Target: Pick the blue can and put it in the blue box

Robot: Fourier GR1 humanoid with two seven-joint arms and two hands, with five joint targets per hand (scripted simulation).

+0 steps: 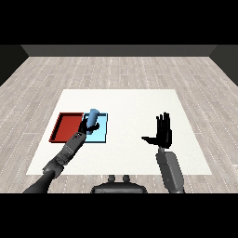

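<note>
Left hand (86,125) is curled round the blue can (93,116), holding it by the lower part of the body, can tilted a bit, top leaning away and to the right. Can sits over the light blue tray (100,134), at its near-left part, beside the shared edge with the red tray (65,126); cannot tell if the can's base touches the tray floor or hangs just above it. Right hand (162,132) is well apart on the right side of the white counter (139,104), raised, fingers straight and spread, thumb out to the side, holding nothing.

Handling, as a guess: can looks like a small rigid cylinder, smooth sided, probably light, stiff enough not to deform, could be slippery and could roll if laid down or tipped. Best hold is round the mid body from the side, which is about where the hand has it now. Being tilted, it may tip over on release unless it is set upright first.

Labels: none readable, can is plain light blue, no brand or writing seen; trays also plain, nothing printed on the counter
</note>
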